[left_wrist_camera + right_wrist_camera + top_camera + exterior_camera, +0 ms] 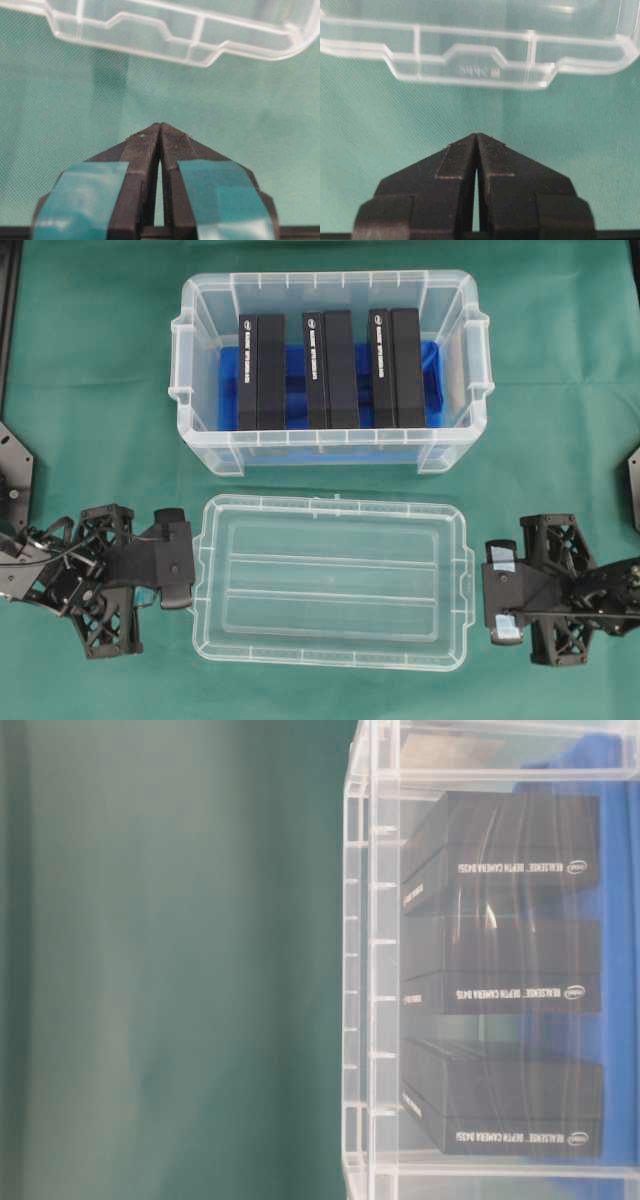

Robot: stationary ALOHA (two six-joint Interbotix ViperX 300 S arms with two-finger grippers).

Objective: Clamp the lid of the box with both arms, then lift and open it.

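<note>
Overhead view: the lid [333,582] lies flat before the box [330,370]. Left gripper [178,570] and right gripper [497,592] flank it, jaws pressed together, empty

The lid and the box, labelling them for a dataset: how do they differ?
The lid is a shallow flat panel with two long ridges; the box is a deep tub. The lid holds nothing; the box holds three black blocks on blue. Both are clear plastic.

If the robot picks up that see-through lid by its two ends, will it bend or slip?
The lid looks thin and wide, so it may sag a little in the middle, though its raised rim and two long ridges probably stiffen it. It is likely light. Smooth clear plastic could slip, so each end effector would need a firm pinch.
</note>
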